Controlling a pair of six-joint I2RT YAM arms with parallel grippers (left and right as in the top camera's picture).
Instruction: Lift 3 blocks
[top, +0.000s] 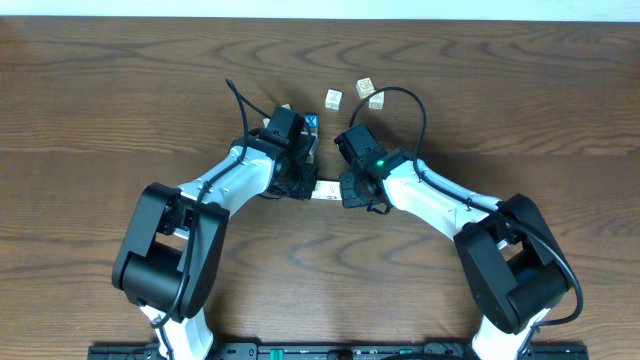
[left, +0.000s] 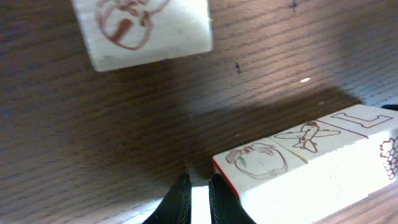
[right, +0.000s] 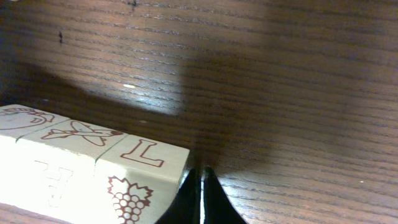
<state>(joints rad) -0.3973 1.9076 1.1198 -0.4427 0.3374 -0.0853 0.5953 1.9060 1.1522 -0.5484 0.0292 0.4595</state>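
Observation:
Three cream blocks (top: 325, 189) lie end to end in a row between my two grippers. Their top faces show an apple (left: 261, 163), an airplane (left: 308, 137) and a letter L (left: 360, 120). My left gripper (left: 199, 185) is all but shut, with only a thin slit and nothing between its fingers. Its outer side presses on the row's red end face. My right gripper (right: 200, 175) is shut and empty, its side against the L block (right: 146, 155). In the overhead view the left gripper (top: 305, 186) and right gripper (top: 343, 190) flank the row. I cannot tell whether the row is off the table.
A loose cream cube (left: 146, 28) with a red drawing lies beyond the left gripper. Farther back are three small cubes (top: 333, 98), (top: 365, 87), (top: 376, 100) and a blue-faced cube (top: 310, 122). Both arms' cables arch over the middle of the table (top: 120, 90).

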